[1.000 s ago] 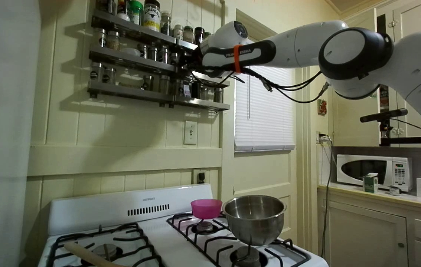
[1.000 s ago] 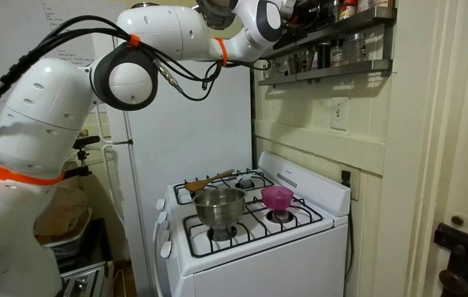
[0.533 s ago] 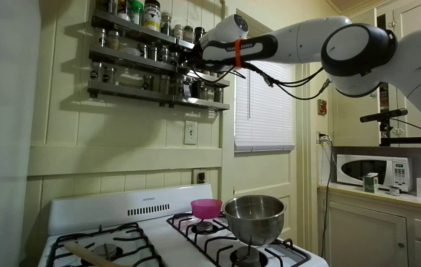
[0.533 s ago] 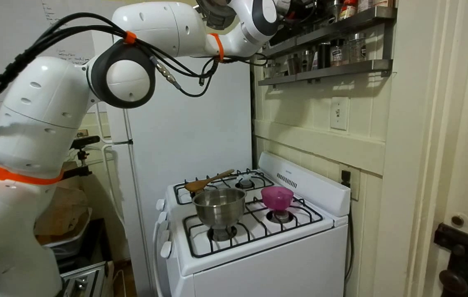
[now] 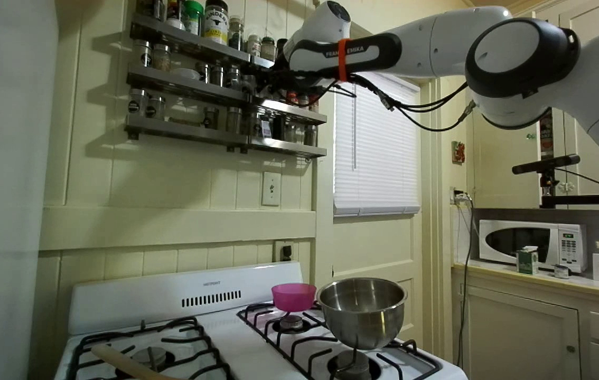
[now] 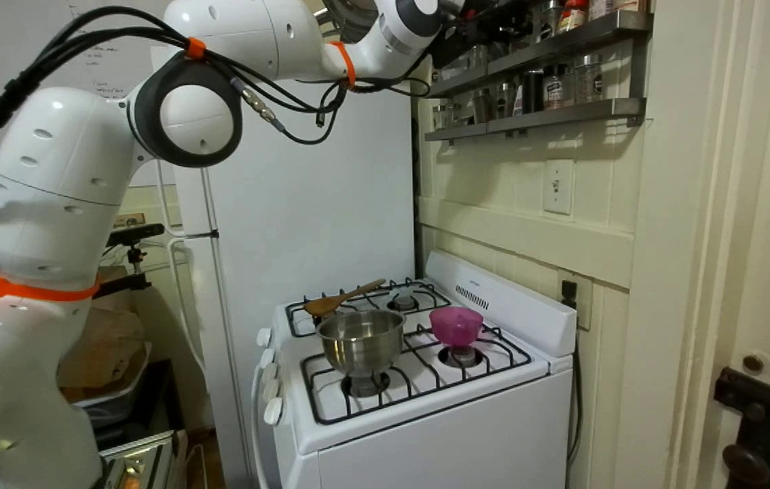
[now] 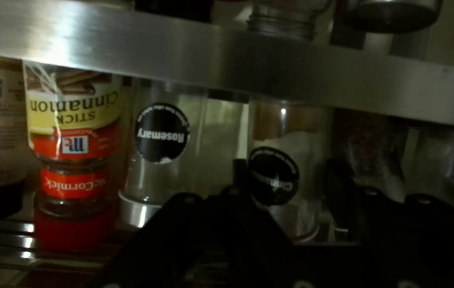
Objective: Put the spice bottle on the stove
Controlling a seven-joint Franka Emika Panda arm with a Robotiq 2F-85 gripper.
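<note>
At the brushed-steel wall-shelf surface point(image 7: 195, 52), a clear cylindrical spice bottle with a round black label point(image 7: 287, 168) is between the black fingers point(image 7: 240, 172); whether they grip it, I cannot tell. Below, the white gas stove with black grates point(image 5: 231, 327) bears a silver metal bowl point(image 5: 361, 316) and a pink bowl point(image 5: 293, 297).

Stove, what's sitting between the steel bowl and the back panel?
The pink bowl, over a burner, stands between the steel bowl and the back panel of the stove. Both exterior views show it.

Robot arm point(image 5: 450, 45) higher than before
</note>
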